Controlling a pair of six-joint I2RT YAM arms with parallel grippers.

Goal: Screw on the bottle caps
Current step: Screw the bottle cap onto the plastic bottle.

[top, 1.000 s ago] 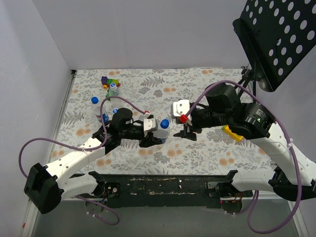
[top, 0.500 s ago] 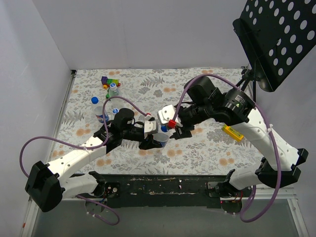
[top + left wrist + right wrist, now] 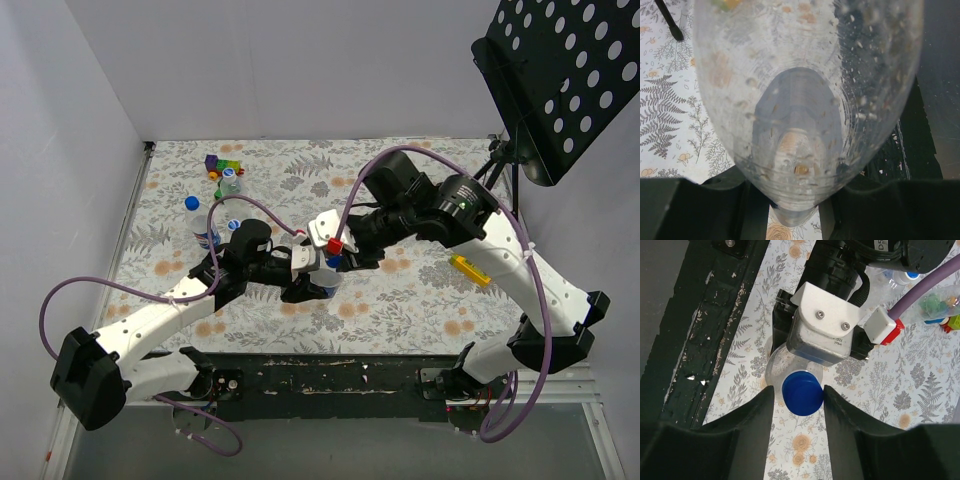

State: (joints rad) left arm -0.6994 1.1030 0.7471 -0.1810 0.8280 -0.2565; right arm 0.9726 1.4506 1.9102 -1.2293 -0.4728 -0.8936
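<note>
Bottle in left pincer, right pincer straddling cap, blocks beyond.

The top view sits high behind the arm bases, which lie at 6 o'clock, and looks down across the whole table toward 12. The left wrist view is pressed close against the clear bottle — it fills the frame. The right wrist view peers down between its fingers at the blue cap — on the same bottle, which is mid-frame in the top view.
</note>
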